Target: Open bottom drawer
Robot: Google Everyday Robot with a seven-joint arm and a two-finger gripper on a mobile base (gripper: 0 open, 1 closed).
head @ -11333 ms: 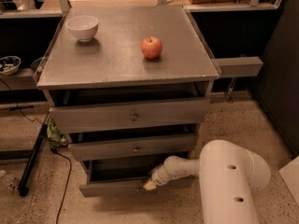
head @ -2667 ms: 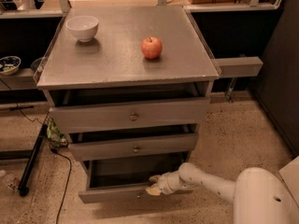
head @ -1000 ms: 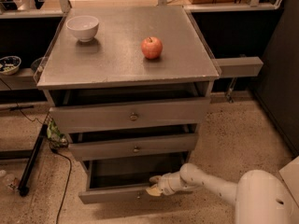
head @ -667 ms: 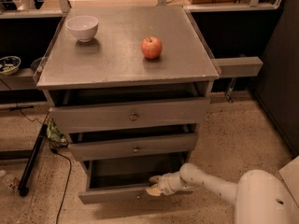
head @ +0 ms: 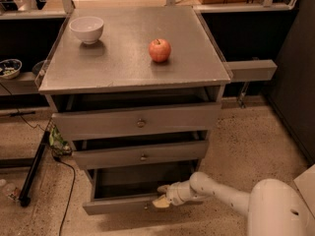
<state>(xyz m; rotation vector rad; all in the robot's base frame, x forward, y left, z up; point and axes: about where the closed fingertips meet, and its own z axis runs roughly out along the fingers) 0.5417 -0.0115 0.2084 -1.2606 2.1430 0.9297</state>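
Note:
The bottom drawer (head: 120,204) is the lowest of three grey drawers in the cabinet. It stands pulled out, its dark inside showing behind the slim front, with a small knob near the front's middle. My gripper (head: 161,195) is at the drawer's front top edge, right of centre, on the end of my white arm (head: 221,195) that reaches in from the lower right. One finger lies over the front lip.
The middle drawer (head: 140,155) and top drawer (head: 138,122) are slightly out. A white bowl (head: 86,29) and a red apple (head: 160,50) sit on the cabinet top. A black pole and cable (head: 34,168) lie on the floor at left.
Since 11 s ago the drawer has come further out and my arm has stretched out low. Over the last second nothing has visibly moved.

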